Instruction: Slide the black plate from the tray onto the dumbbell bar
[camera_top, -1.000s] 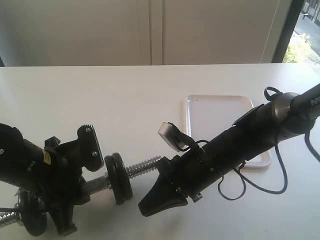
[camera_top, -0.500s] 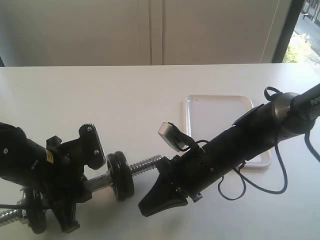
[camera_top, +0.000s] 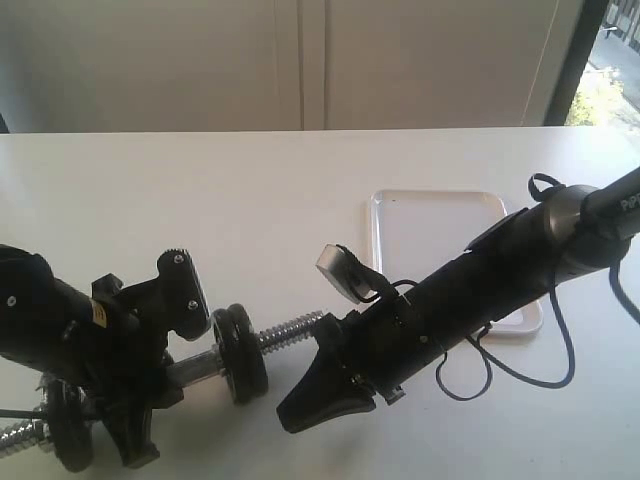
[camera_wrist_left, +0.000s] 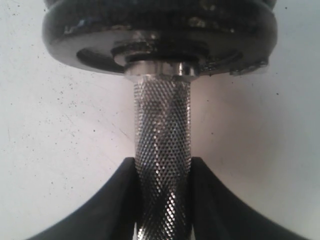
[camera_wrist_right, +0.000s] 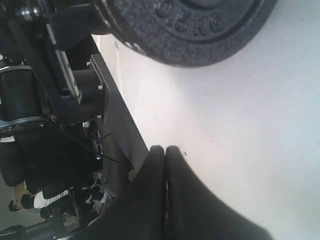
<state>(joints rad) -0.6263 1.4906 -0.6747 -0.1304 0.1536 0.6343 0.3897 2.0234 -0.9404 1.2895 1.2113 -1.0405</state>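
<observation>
My left gripper (camera_top: 180, 368) is shut on the dumbbell bar (camera_top: 290, 330), held just above the table at the front left. In the left wrist view its fingers (camera_wrist_left: 112, 202) pinch the knurled bar (camera_wrist_left: 162, 150) below the stacked black discs (camera_wrist_left: 160, 30). The black plate (camera_top: 240, 353) sits on the bar next to my grip, with the bare threaded end pointing right. Another black disc (camera_top: 68, 432) is on the bar's far left end. My right gripper (camera_top: 287, 414) is shut and empty, just right of the plate (camera_wrist_right: 195, 25); its tips (camera_wrist_right: 165, 150) meet over the table.
The white tray (camera_top: 430, 225) lies at the right of the table, its near corner hidden by my right arm; nothing shows on its visible part. A black cable (camera_top: 560, 350) loops from the right arm over the table.
The left arm has held the bar still, so the plate sits in about the same place. The right arm has not moved.
</observation>
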